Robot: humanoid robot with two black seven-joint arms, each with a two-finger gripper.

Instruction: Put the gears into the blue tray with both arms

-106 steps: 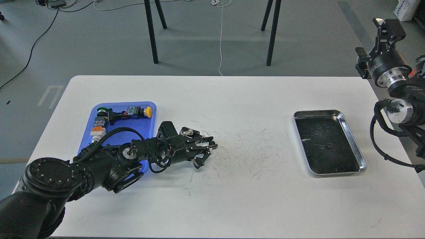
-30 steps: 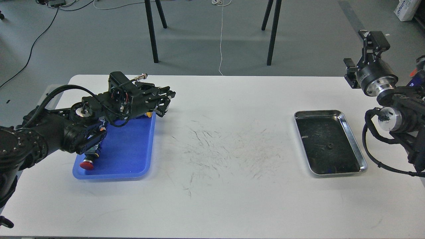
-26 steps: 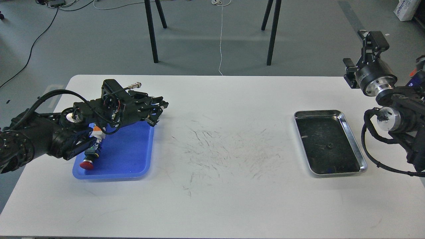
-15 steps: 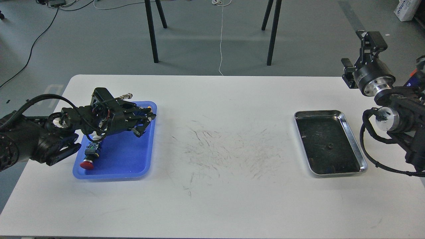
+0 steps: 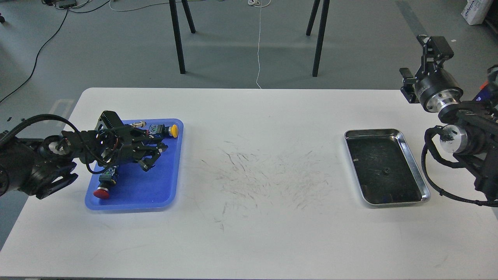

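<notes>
The blue tray [image 5: 163, 186] lies at the table's left. My left gripper [image 5: 155, 156] hovers low over its upper middle, pointing right. Its two dark fingers look spread, so it is open, and I see nothing between them. One tiny black gear [image 5: 385, 170] lies on the dark floor of the steel tray [image 5: 413, 155] at the right. My right gripper [image 5: 435, 43] is raised beyond the table's far right corner, well away from the gear. Its two fingers are spread wide open.
The blue tray also holds push-button parts: a yellow-capped one [image 5: 171, 130] at the top and a red-capped one [image 5: 102, 192] at the lower left. Bare scuffed white table [image 5: 264, 175] lies between the two trays. Black chair legs [image 5: 177, 37] stand behind the table.
My left arm swung from the table's middle up and left, then drew back and down over the blue tray. The right arm shifted slightly left and has since held still.
</notes>
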